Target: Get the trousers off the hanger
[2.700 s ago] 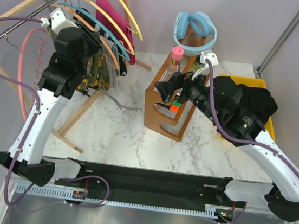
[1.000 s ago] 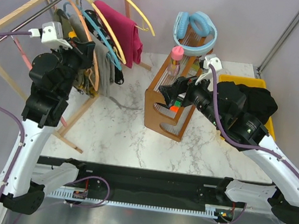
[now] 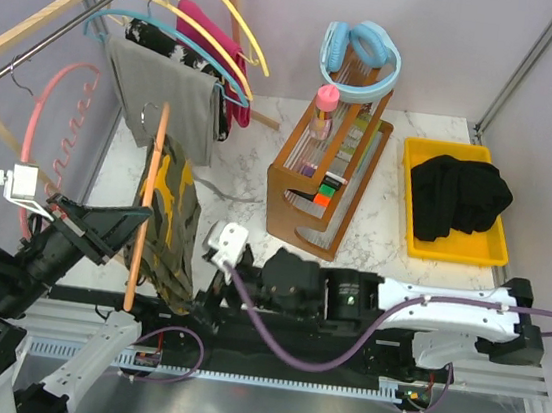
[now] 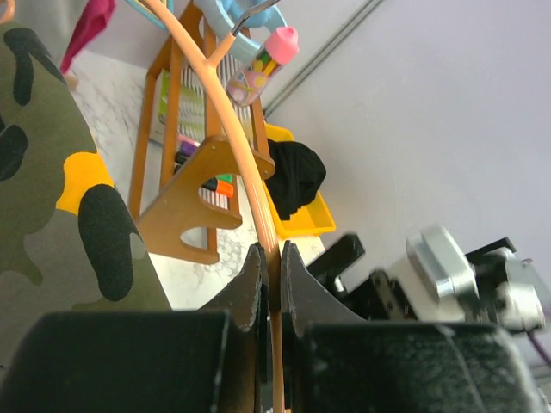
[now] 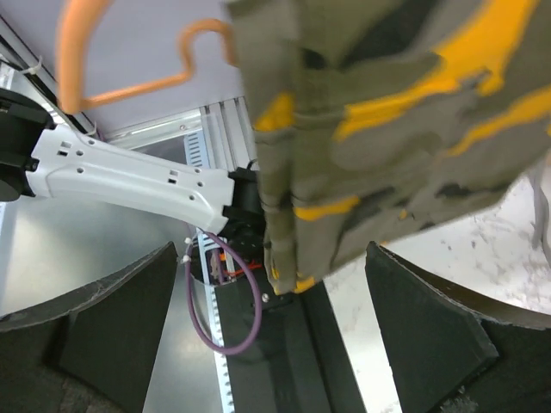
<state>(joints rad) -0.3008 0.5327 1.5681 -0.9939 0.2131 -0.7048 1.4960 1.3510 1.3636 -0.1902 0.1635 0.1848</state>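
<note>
The camouflage trousers [image 3: 175, 224] hang from an orange hanger [image 3: 144, 213] held over the table's near left. My left gripper [image 3: 134, 217] is shut on the hanger's thin orange wire [image 4: 269, 225], and the trousers fill the left of that view [image 4: 52, 198]. My right gripper [image 3: 201, 306] is open just below the trousers' lower edge. In its own view the hem [image 5: 297, 258] hangs between the spread fingers [image 5: 112, 318], touching neither. The black trousers [image 3: 458, 197] lie in the yellow bin [image 3: 407, 245].
A wooden clothes rail at the back left carries several hangers, a grey garment [image 3: 169, 93] and a magenta garment [image 3: 215, 30]. A wooden rack [image 3: 299, 224] in the middle holds blue headphones [image 3: 361, 54] and a pink-capped bottle [image 3: 325, 107].
My left arm has pulled back to the near left, bringing the orange hanger and camouflage trousers off the rail. My right arm has swung from the wooden rack down to below the trousers.
</note>
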